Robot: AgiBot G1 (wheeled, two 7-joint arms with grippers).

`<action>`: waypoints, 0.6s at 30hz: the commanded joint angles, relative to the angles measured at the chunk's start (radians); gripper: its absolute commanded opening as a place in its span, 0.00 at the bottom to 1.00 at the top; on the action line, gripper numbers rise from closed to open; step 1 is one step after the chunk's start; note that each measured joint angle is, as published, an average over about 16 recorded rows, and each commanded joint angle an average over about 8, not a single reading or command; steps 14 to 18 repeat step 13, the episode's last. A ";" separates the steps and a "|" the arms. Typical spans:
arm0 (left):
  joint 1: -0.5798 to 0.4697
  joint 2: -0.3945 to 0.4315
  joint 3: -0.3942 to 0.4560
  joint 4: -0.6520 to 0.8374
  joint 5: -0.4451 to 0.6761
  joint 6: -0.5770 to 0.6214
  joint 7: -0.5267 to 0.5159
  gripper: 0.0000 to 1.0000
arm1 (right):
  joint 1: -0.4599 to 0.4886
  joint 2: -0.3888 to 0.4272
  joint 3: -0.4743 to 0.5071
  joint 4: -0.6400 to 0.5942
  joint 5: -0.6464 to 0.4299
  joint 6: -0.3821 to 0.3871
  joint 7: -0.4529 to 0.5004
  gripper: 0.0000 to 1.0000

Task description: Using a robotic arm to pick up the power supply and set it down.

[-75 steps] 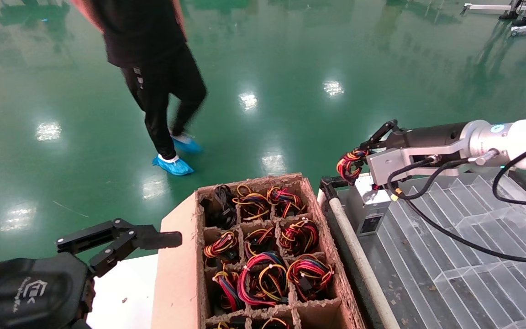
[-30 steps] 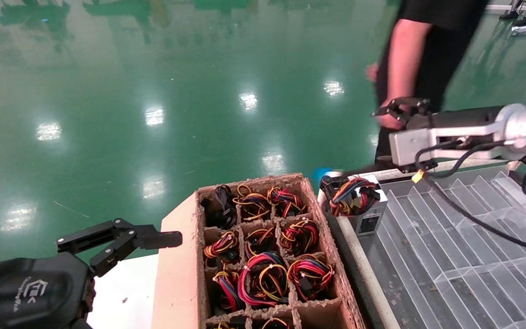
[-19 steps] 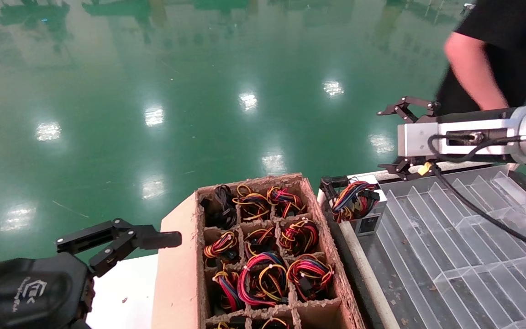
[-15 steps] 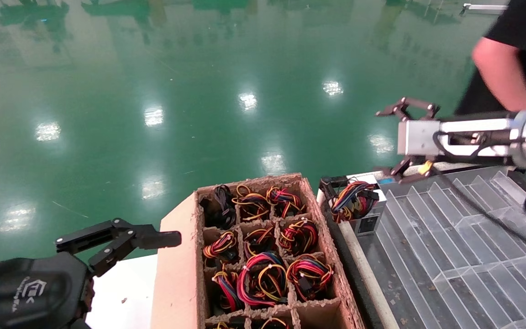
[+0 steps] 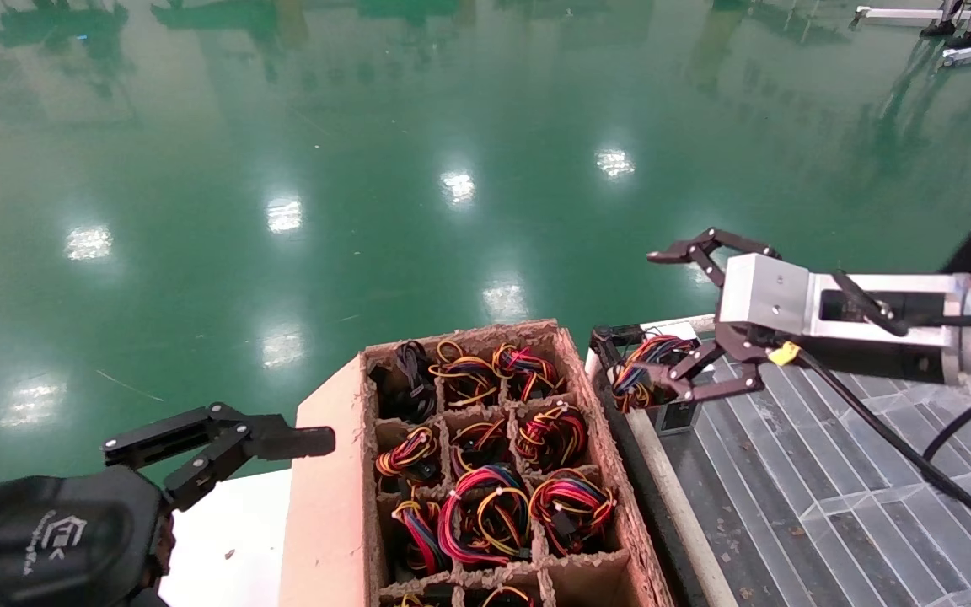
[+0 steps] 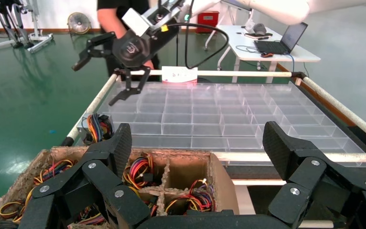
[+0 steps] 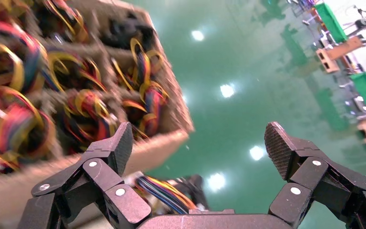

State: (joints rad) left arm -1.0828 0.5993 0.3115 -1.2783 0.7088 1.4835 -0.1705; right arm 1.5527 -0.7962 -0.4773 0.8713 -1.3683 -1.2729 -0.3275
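The power supply point(image 5: 635, 373), a small silver box under a loop of red, yellow and black wires, lies in the far left corner of the clear tray point(image 5: 823, 506). My right gripper point(image 5: 661, 324) hangs open just above and beside it, holding nothing, and its lower finger crosses in front of the box. In the right wrist view the wire loop point(image 7: 164, 193) shows below the open right gripper point(image 7: 199, 143). The left wrist view shows the supply's wires point(image 6: 97, 128) at the tray corner. My left gripper point(image 5: 283, 438) stays parked, open point(image 6: 198, 143), left of the crate.
A cardboard crate point(image 5: 329, 506) of divided cells holding several coloured wire bundles stands between the arms. A white rail point(image 5: 671, 497) edges the tray beside it. A person point(image 6: 119, 9) stands behind the tray's far side. Green floor lies beyond.
The right gripper let go of the power supply, which now rests in the tray corner. The open gripper has since dropped lower, towards the supply. The person walked mostly out of the head view.
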 commanded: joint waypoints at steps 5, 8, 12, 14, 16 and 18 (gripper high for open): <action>0.000 0.000 0.000 0.000 0.000 0.000 0.000 1.00 | -0.072 0.028 0.030 0.063 0.097 -0.034 0.078 1.00; 0.000 0.000 0.000 0.000 0.000 0.000 0.000 1.00 | -0.109 0.042 0.045 0.094 0.145 -0.051 0.117 1.00; 0.000 0.000 0.000 0.000 0.000 0.000 0.000 1.00 | -0.145 0.056 0.060 0.125 0.193 -0.068 0.156 1.00; 0.000 0.000 0.000 0.000 0.000 0.000 0.000 1.00 | -0.151 0.059 0.063 0.131 0.202 -0.070 0.163 1.00; 0.000 0.000 0.000 0.000 0.000 0.000 0.000 1.00 | -0.151 0.059 0.063 0.131 0.202 -0.070 0.163 1.00; 0.000 0.000 0.000 0.000 0.000 0.000 0.000 1.00 | -0.151 0.059 0.063 0.131 0.202 -0.070 0.163 1.00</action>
